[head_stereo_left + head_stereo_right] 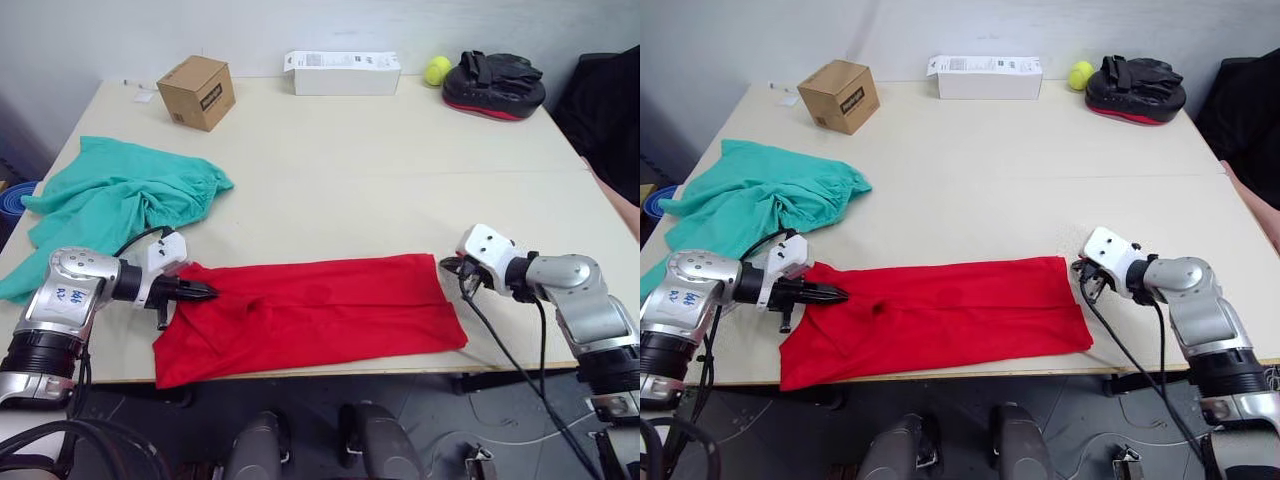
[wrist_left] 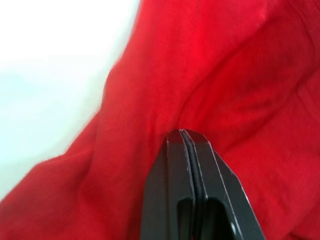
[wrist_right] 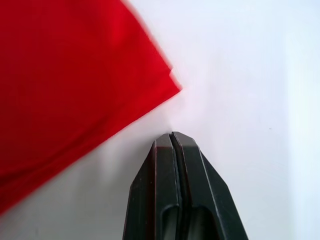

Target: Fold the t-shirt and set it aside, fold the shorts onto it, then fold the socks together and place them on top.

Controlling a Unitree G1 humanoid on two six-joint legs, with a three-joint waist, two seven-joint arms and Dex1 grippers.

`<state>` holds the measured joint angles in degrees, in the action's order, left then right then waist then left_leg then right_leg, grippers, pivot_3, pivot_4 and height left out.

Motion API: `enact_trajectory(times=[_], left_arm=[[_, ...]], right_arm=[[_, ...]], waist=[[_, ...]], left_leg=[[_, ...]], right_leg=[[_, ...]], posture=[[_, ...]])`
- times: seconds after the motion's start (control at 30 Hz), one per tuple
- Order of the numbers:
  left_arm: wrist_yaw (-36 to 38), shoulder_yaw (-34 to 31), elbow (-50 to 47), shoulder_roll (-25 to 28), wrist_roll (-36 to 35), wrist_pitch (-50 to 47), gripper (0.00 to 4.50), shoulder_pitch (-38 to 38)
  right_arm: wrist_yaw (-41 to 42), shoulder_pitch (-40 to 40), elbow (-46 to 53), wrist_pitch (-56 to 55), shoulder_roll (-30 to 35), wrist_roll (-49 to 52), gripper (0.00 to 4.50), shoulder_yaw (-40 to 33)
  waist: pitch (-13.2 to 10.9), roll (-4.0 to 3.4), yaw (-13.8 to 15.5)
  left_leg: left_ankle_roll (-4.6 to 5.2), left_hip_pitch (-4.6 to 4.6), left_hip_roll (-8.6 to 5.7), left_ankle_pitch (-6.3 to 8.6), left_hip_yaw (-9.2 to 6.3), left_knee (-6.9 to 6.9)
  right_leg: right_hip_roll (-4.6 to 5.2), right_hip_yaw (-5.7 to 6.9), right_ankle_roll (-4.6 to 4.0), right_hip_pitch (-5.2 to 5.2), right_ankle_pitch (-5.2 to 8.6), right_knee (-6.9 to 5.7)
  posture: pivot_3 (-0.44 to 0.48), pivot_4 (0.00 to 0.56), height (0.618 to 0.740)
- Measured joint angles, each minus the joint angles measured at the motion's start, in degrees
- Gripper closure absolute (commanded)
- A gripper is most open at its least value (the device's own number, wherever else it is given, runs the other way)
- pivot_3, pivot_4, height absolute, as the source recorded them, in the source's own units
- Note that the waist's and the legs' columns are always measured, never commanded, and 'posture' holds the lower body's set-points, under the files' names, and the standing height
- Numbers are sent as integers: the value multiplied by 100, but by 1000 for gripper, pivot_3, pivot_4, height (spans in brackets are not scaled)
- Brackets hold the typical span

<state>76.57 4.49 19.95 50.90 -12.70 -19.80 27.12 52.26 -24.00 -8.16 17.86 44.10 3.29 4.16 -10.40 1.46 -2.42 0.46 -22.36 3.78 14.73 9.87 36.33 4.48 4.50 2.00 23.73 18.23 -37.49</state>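
t-shirt (image 1: 315,315) lies near edge of tabletop (image 1: 400,180), folded into a long band | my left end effector (image 1: 205,292) pressed together, over its left end | right end effector (image 1: 1081,277) closed empty beside right corner | shorts (image 1: 120,200) far left unfolded | I'd say first fold unfinished.

The table (image 1: 400,170) carries t-shirt (image 1: 320,315), shorts (image 1: 120,195), cardboard box (image 1: 197,92), white carton (image 1: 342,73).
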Motion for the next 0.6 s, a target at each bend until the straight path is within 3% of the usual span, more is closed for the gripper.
enact_trajectory(times=[0.17, 0.27, 0.37, 0.47, 0.6], left_arm=[[224, -185, -982, -146, -1062, -1575, 4477, 283], [103, -200, -1341, -265, -1212, -1885, 4477, 540], [52, 202, -1465, -334, -968, -1755, 4477, 427], [214, 900, -1466, -200, -347, -1015, 4477, 13], [331, 1031, -1417, 32, 25, -36, 4477, -41]], right_arm=[[91, -142, 1142, 777, -583, 466, 4500, 249], [67, -122, 1426, 917, -690, 441, 4500, 550], [-82, -39, 1327, 814, -797, 216, 4500, 816], [-168, -108, 1176, 576, -895, 103, 4500, 925], [-214, -184, 996, 467, -972, 19, 4500, 973]], waist=[[-23, 23, -1], [-23, 23, 39], [-23, 23, 49], [-24, 39, -29], [-18, 46, -57]], left_leg=[[-33, -83, -1, -54, -10, -2], [-34, -83, -7, -56, -8, -1], [-29, -83, -10, -52, 3, 5], [-30, -76, -5, -52, 9, 7], [-31, -58, -6, -37, -1, -7]], right_leg=[[-7, 2, 14, 85, 8, -36], [-8, 3, 19, 85, 12, -35], [-7, -4, 21, 84, 12, -27], [-8, -6, 20, 81, 12, -27], [-1, -1, -3, 69, 6, -27]], posture=[[0, 150, 740], [0, 150, 740], [0, 150, 740], [0, 150, 740], [0, 150, 740]])
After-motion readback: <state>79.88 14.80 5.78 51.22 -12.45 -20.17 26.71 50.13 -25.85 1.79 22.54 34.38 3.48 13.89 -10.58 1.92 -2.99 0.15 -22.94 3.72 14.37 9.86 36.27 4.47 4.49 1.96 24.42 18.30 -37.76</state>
